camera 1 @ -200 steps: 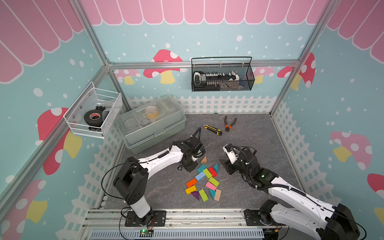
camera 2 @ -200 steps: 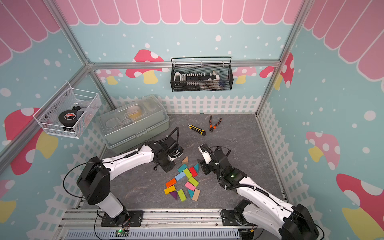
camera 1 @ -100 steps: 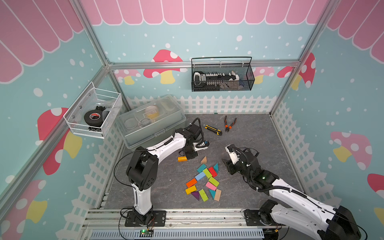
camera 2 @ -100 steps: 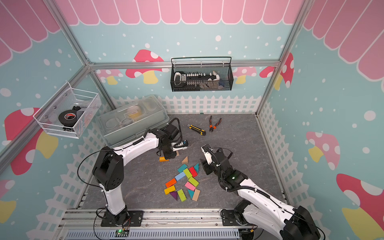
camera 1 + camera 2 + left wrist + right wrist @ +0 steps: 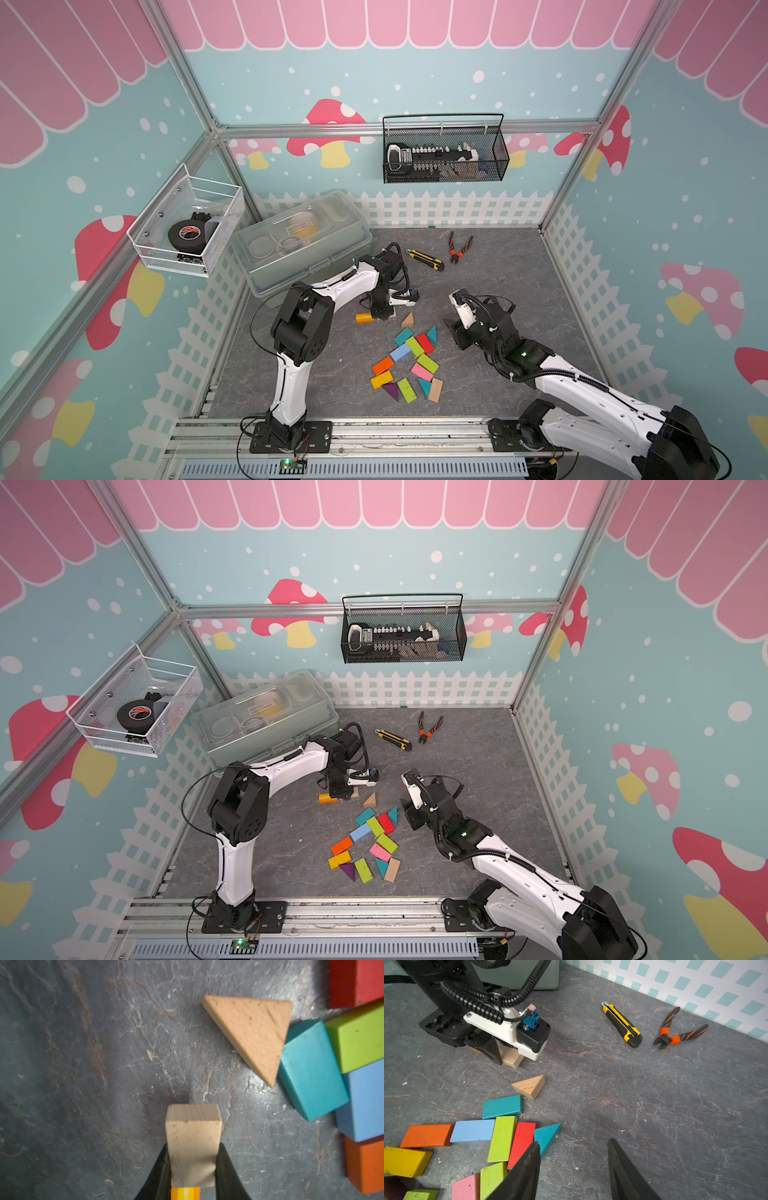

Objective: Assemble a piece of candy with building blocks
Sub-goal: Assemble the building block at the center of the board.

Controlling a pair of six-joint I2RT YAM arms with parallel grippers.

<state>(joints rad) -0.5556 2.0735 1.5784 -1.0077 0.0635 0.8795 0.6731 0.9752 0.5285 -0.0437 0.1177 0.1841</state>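
1. In both top views the left gripper [image 5: 383, 311] now sits at 11 o'clock of the loose building blocks [image 5: 415, 347]. A second ago it was lower, right against that group. It has carried a plain tan block [image 5: 354, 792] clear of the pile. A yellow-orange piece [image 5: 365, 318] lies against it at 9 o'clock. The right gripper [image 5: 452, 329] has barely moved and hovers at 3 o'clock of the pile.
2. The left wrist view shows the jaws clenched on the tan block's sides, its lower end at the grey tabletop [image 5: 83, 1064]. A tan wedge [image 5: 255, 1032] lies apart from it, with the teal block [image 5: 311, 1076] beyond.
3. The right wrist view shows its own jaws parted and holding nothing, beside the teal wedge [image 5: 546, 1136].
4. Judgement: this looks like the candy's body being started on open floor, with the wedges probably serving as wrapper ends; nearly all the assembly remains.
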